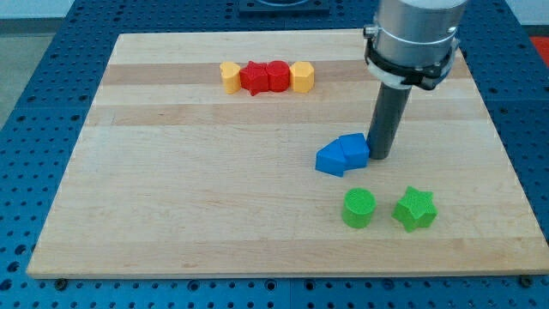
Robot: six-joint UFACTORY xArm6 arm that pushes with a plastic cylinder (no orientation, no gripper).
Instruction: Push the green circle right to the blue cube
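The green circle [358,208] lies near the view's bottom, right of centre. Two blue blocks touch each other above it: a blue cube [352,148] and a flatter blue block [330,160] on its left. My tip [380,155] stands just right of the blue cube, touching or almost touching it. The tip is above and slightly right of the green circle, apart from it. A green star [415,209] lies just right of the green circle with a small gap between them.
A row of blocks lies near the view's top: a yellow block [230,76], a red block [254,78], a second red block [277,75] and a yellow hexagonal block [302,76]. The wooden board [171,172] sits on a blue perforated table.
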